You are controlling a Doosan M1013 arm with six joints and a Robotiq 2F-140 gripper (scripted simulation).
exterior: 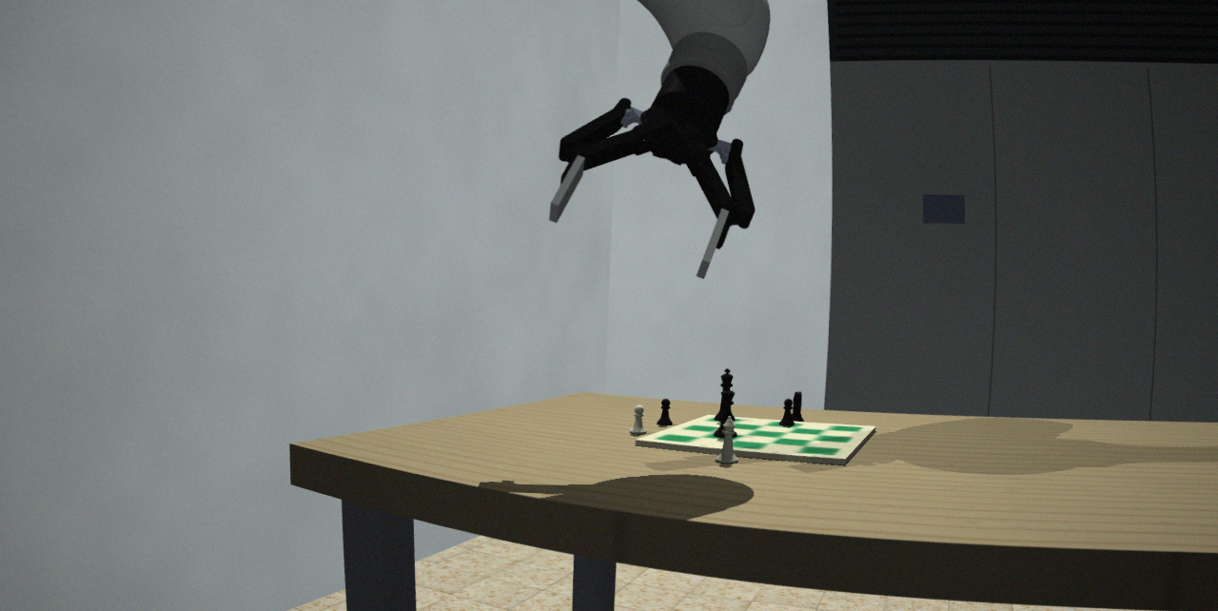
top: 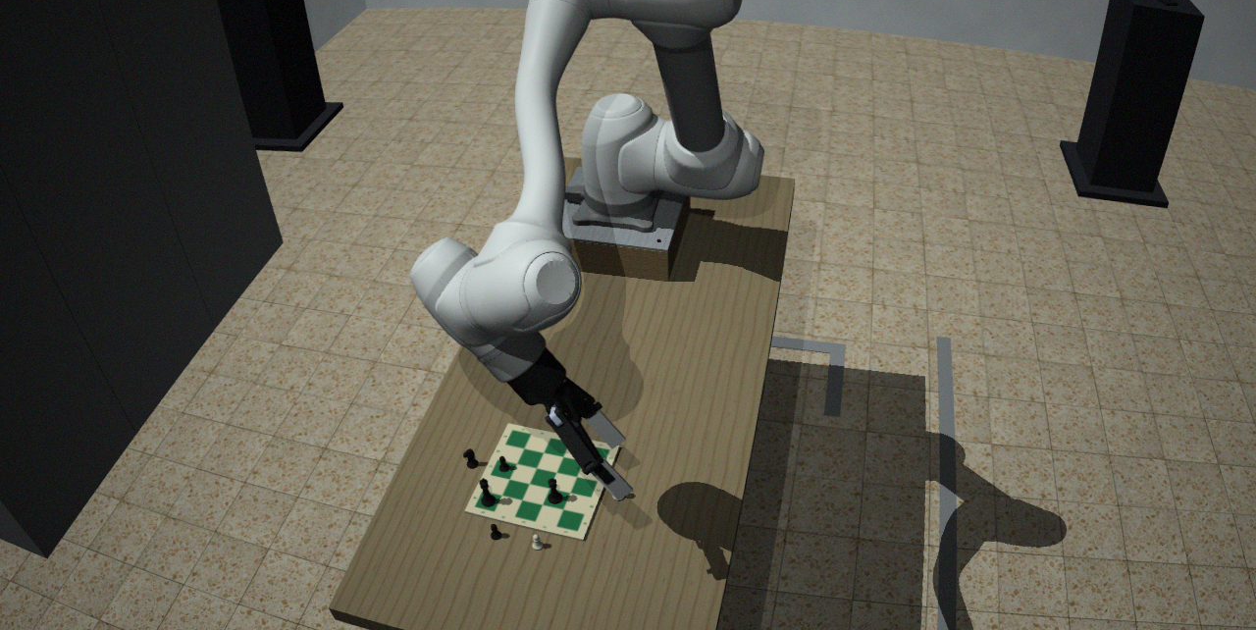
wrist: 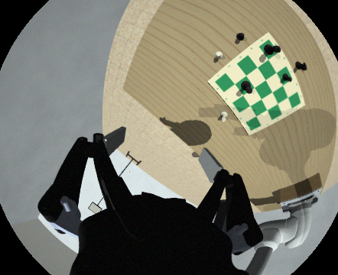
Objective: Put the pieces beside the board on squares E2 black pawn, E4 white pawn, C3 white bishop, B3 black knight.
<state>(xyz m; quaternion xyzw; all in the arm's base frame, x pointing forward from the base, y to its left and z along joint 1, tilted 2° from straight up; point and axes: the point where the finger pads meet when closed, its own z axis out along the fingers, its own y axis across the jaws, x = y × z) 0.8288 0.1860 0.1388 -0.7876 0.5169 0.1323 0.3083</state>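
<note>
My gripper (top: 619, 470) (exterior: 627, 247) (wrist: 164, 144) is wide open and empty, high above the table. The board (top: 528, 510) (exterior: 821, 450) (wrist: 263, 89) lies flat. Beside it stand the black pawn (top: 495, 531) (exterior: 665, 414) (wrist: 240, 37), the white pawn (top: 536, 542) (exterior: 638, 422) (wrist: 219, 55), the black knight (top: 471, 457) (exterior: 797, 404) (wrist: 300, 66) and the white bishop (exterior: 727, 443) (wrist: 223, 114). A finger mostly hides the bishop in the top view. All four are upright. The edge letters are too small to read.
Three black pieces stand on the board: a tall one (top: 487, 495) (wrist: 268, 49) on a corner square, another tall one (top: 553, 493) (wrist: 246, 86) and a pawn (top: 503, 464) (exterior: 787, 413) (wrist: 286, 77). The arm's base (top: 614, 218) stands at the table's far end.
</note>
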